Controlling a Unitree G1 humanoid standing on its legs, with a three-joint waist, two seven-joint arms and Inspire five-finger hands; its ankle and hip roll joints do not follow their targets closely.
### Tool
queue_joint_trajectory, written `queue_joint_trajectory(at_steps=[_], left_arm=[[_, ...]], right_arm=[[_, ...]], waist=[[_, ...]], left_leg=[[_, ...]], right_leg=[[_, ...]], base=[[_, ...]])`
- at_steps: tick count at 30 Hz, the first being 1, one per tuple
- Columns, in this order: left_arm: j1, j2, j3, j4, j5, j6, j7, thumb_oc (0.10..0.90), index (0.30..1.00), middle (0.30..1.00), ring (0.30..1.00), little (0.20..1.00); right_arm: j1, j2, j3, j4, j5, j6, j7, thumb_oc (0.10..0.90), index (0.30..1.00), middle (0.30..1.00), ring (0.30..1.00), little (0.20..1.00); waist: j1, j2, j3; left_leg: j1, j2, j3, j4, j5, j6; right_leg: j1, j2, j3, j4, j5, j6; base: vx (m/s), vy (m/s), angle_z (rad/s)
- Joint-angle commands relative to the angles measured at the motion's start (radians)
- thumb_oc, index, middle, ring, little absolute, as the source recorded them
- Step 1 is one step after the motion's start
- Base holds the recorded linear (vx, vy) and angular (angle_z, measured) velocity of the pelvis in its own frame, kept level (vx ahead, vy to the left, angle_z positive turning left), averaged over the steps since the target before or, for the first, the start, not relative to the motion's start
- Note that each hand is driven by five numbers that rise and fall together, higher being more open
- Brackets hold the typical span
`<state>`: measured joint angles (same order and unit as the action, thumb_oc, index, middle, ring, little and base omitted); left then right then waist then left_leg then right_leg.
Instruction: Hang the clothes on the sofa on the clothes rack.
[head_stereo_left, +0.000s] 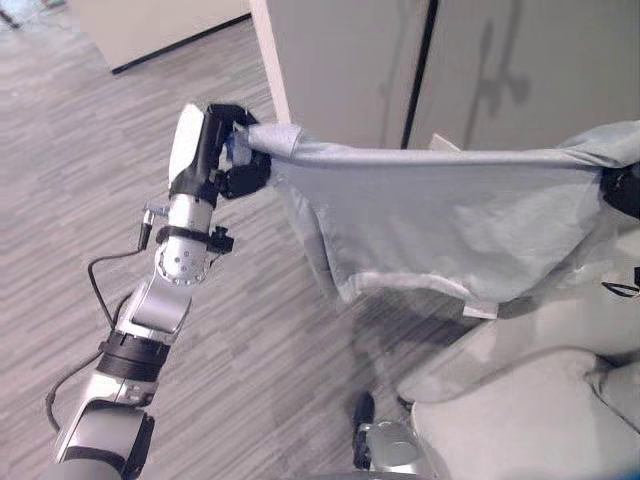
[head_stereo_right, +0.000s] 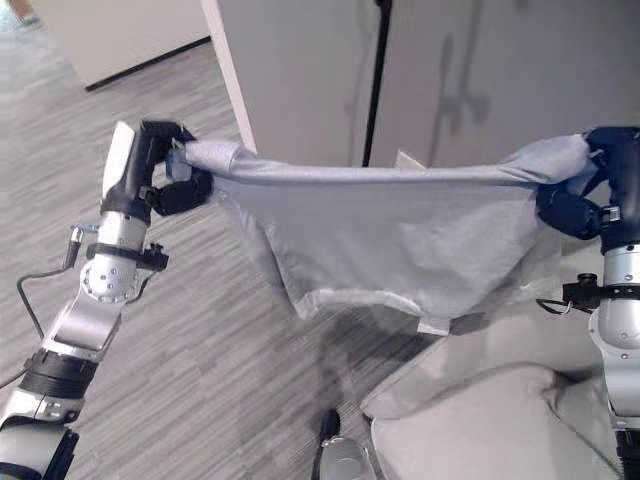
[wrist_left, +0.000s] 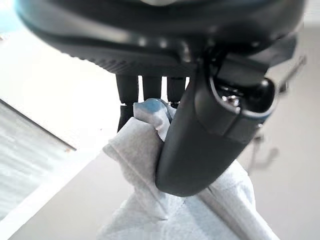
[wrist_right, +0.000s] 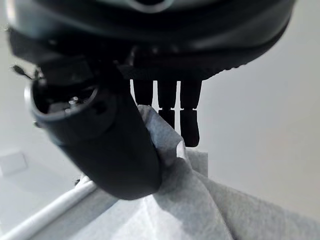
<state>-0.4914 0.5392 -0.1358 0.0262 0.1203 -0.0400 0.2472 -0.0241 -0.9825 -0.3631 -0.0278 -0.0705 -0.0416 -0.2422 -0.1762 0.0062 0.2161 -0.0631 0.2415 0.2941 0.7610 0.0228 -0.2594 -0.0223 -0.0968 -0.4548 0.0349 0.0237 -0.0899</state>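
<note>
A light grey garment (head_stereo_right: 400, 235) hangs stretched between my two hands, held up in the air above the sofa's edge. My left hand (head_stereo_right: 175, 180) pinches one corner of the garment (wrist_left: 140, 150) between thumb and fingers. My right hand (head_stereo_right: 580, 200) grips the other corner of the garment (wrist_right: 200, 200) the same way. The cloth sags in the middle, its hemmed lower edge hanging to about the level of the sofa's top. The garment's taut, folded edge runs to the lower left in the right wrist view.
The light grey sofa (head_stereo_right: 480, 420) fills the lower right. Behind the garment stands a pale wall or cabinet (head_stereo_right: 330, 70) with a dark vertical seam. Grey striped carpet (head_stereo_left: 250, 380) spreads to the left and below.
</note>
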Motion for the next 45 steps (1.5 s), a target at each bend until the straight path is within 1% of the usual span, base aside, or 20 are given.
queue_joint_trajectory(at_steps=[1,2,4,5,7,8,9,12,16,21,23,29,33,36,37,39,41,42,43,45], left_arm=[[-0.051,0.086,0.138,-0.085,-0.020,-0.046,0.088,0.400,0.300,0.300,0.300,0.300],[-0.050,0.087,0.139,-0.085,-0.020,-0.046,0.088,0.400,0.300,0.300,0.300,0.300],[0.017,0.113,0.197,-0.103,-0.026,-0.049,0.116,0.400,0.300,0.300,0.300,0.300],[0.024,0.113,0.204,-0.105,-0.026,-0.049,0.116,0.400,0.300,0.300,0.300,0.300],[0.090,0.160,0.261,-0.126,-0.016,-0.052,0.146,0.400,0.300,0.300,0.300,0.300],[0.097,0.171,0.268,-0.131,-0.009,-0.052,0.156,0.400,0.300,0.300,0.300,0.300],[0.121,0.180,0.291,-0.146,-0.029,-0.063,0.153,0.400,0.300,0.300,0.300,0.300],[0.192,0.194,0.365,-0.190,-0.037,-0.069,0.146,0.400,0.300,0.300,0.300,0.300],[0.303,0.236,0.479,-0.284,-0.055,-0.097,0.138,0.400,0.300,0.300,0.300,0.300],[0.285,0.257,0.504,-0.278,-0.060,-0.102,0.155,0.400,0.300,0.300,0.300,0.300],[0.292,0.269,0.528,-0.278,-0.064,-0.103,0.160,0.400,0.300,0.300,0.300,0.300],[0.282,0.266,0.534,-0.275,-0.054,-0.106,0.173,0.400,0.300,0.300,0.300,0.300],[0.284,0.235,0.529,-0.258,-0.068,-0.119,0.171,0.400,0.300,0.300,0.300,0.300],[0.291,0.206,0.527,-0.264,-0.094,-0.117,0.160,0.400,0.300,0.300,0.300,0.300],[0.293,0.181,0.519,-0.265,-0.113,-0.119,0.157,0.400,0.300,0.300,0.300,0.300],[0.284,0.162,0.509,-0.261,-0.131,-0.122,0.165,0.400,0.300,0.300,0.300,0.300],[0.278,0.160,0.509,-0.259,-0.136,-0.122,0.173,0.400,0.300,0.300,0.300,0.300],[0.284,0.162,0.516,-0.257,-0.131,-0.119,0.179,0.400,0.300,0.300,0.300,0.300],[0.284,0.162,0.514,-0.258,-0.131,-0.118,0.179,0.400,0.300,0.300,0.300,0.300],[0.277,0.166,0.521,-0.259,-0.121,-0.116,0.202,0.400,0.300,0.300,0.300,0.300]], right_arm=[[-0.093,-0.125,-0.115,-0.038,-0.003,-0.016,-0.059,0.400,0.300,0.300,0.300,0.300],[-0.095,-0.125,-0.112,-0.038,-0.003,-0.016,-0.059,0.400,0.300,0.300,0.300,0.300],[-0.159,-0.134,-0.031,-0.032,0.008,-0.020,-0.041,0.400,0.300,0.300,0.300,0.300],[-0.170,-0.136,-0.019,-0.028,0.008,-0.020,-0.042,0.400,0.300,0.300,0.300,0.300],[-0.273,-0.132,0.083,-0.004,0.021,-0.035,-0.042,0.400,0.300,0.300,0.300,0.300],[-0.295,-0.129,0.106,0.011,0.012,-0.032,-0.053,0.400,0.300,0.300,0.300,0.300],[-0.330,-0.126,0.135,0.007,0.017,-0.027,-0.043,0.400,0.300,0.300,0.300,0.300],[-0.381,-0.110,0.168,-0.014,0.003,-0.019,-0.038,0.400,0.300,0.300,0.300,0.300],[-0.522,-0.135,0.243,-0.021,-0.020,-0.011,-0.059,0.400,0.300,0.300,0.300,0.300],[-0.534,-0.140,0.235,-0.022,-0.027,0.007,-0.066,0.400,0.300,0.300,0.300,0.300],[-0.529,-0.138,0.212,-0.026,-0.030,0.006,-0.081,0.400,0.300,0.300,0.300,0.300],[-0.449,-0.130,0.154,-0.025,-0.031,0.004,-0.079,0.400,0.300,0.300,0.300,0.300],[-0.468,-0.158,0.176,-0.028,0.015,-0.037,-0.067,0.400,0.300,0.300,0.300,0.300],[-0.469,-0.168,0.163,-0.030,0.043,-0.053,-0.067,0.400,0.300,0.300,0.300,0.300],[-0.456,-0.170,0.146,-0.040,0.047,-0.053,-0.064,0.400,0.300,0.300,0.300,0.300],[-0.445,-0.164,0.131,-0.050,0.056,-0.051,-0.064,0.400,0.300,0.300,0.300,0.300],[-0.444,-0.159,0.129,-0.059,0.060,-0.050,-0.060,0.400,0.300,0.300,0.300,0.300],[-0.433,-0.162,0.119,-0.069,0.068,-0.057,-0.054,0.400,0.300,0.300,0.300,0.300],[-0.427,-0.161,0.114,-0.070,0.068,-0.058,-0.054,0.400,0.300,0.300,0.300,0.300],[-0.417,-0.177,0.099,-0.058,0.078,-0.065,-0.066,0.400,0.300,0.300,0.300,0.300]], waist=[[0.032,-0.091,-0.063],[0.032,-0.092,-0.066],[0.099,-0.104,-0.061],[0.098,-0.109,-0.064],[0.172,-0.105,-0.073],[0.179,-0.105,-0.069],[0.199,-0.099,-0.082],[0.230,-0.086,-0.098],[0.290,-0.078,-0.117],[0.283,-0.080,-0.131],[0.267,-0.060,-0.124],[0.251,-0.069,-0.108],[0.245,-0.086,-0.128],[0.248,-0.084,-0.106],[0.258,-0.092,-0.082],[0.262,-0.100,-0.063],[0.272,-0.106,-0.059],[0.278,-0.113,-0.066],[0.279,-0.118,-0.068],[0.293,-0.105,-0.079]], left_leg=[[-0.060,-0.040,0.026,-0.069,-0.043,0.091],[-0.059,-0.042,0.029,-0.073,-0.044,0.092],[-0.116,-0.048,-0.066,-0.370,-0.076,0.130],[-0.100,-0.056,-0.058,-0.396,-0.067,0.130],[-0.104,-0.053,-0.182,-0.778,0.035,0.106],[-0.133,-0.037,-0.178,-0.814,0.072,0.093],[-0.110,-0.045,-0.199,-0.848,0.053,0.089],[-0.077,-0.075,-0.223,-0.848,0.048,0.085],[-0.032,-0.084,-0.064,-0.848,0.025,0.116],[0.014,-0.112,-0.008,-0.848,-0.027,0.142],[0.055,-0.099,0.005,-0.848,-0.047,0.144],[0.105,-0.083,0.041,-0.848,-0.052,0.131],[0.164,-0.011,0.076,-0.812,-0.029,0.097],[0.075,0.064,0.012,-0.571,0.014,0.081],[0.016,0.095,-0.039,-0.413,0.089,0.086],[-0.060,0.078,-0.076,-0.330,0.086,0.095],[-0.099,0.044,-0.094,-0.350,0.062,0.100],[-0.112,0.005,-0.096,-0.451,0.018,0.105],[-0.105,-0.002,-0.092,-0.466,0.025,0.106],[-0.140,0.011,-0.084,-0.689,0.100,0.078]], right_leg=[[0.088,0.015,0.070,-0.122,-0.048,0.142],[0.086,0.013,0.071,-0.122,-0.049,0.144],[0.113,-0.007,0.120,-0.122,-0.060,0.173],[0.114,-0.012,0.125,-0.122,-0.059,0.175],[0.163,-0.013,0.182,-0.122,-0.094,0.200],[0.183,-0.019,0.185,-0.122,-0.103,0.203],[0.185,-0.018,0.209,-0.122,-0.107,0.213],[0.175,-0.026,0.235,-0.122,-0.092,0.221],[0.155,-0.152,0.119,-0.071,0.015,0.251],[0.105,-0.214,0.081,-0.119,0.092,0.279],[0.008,-0.243,0.070,-0.122,0.118,0.306],[-0.043,-0.241,0.137,-0.122,0.105,0.305],[0.020,-0.184,0.096,-0.122,0.076,0.285],[0.091,-0.105,0.069,-0.122,-0.010,0.227],[0.133,-0.084,0.056,-0.122,-0.043,0.192],[0.164,-0.065,0.045,-0.122,-0.065,0.168],[0.170,-0.062,0.048,-0.122,-0.066,0.169],[0.174,-0.062,0.057,-0.122,-0.066,0.182],[0.173,-0.067,0.057,-0.122,-0.066,0.184],[0.187,-0.071,0.051,-0.122,-0.081,0.204]], base=[[0.26,0.081,-0.17],[0.26,0.162,-0.33],[0.30,0.210,-0.80],[0.25,0.175,-1.36],[0.51,0.255,-1.30],[0.59,0.251,-1.30],[0.25,0.104,-1.14],[0.39,0.224,-1.27],[0.19,0.189,-1.37],[0.11,0.050,-0.52],[0.13,-0.027,-0.23],[0.06,-0.110,-0.32],[0.13,-0.431,-0.22],[0.08,-0.432,-0.07],[0.07,-0.311,0.00],[0.08,-0.278,0.16],[0.09,-0.073,0.25],[0.11,0.006,0.26],[0.28,0.093,0.25],[0.24,0.161,0.16]])
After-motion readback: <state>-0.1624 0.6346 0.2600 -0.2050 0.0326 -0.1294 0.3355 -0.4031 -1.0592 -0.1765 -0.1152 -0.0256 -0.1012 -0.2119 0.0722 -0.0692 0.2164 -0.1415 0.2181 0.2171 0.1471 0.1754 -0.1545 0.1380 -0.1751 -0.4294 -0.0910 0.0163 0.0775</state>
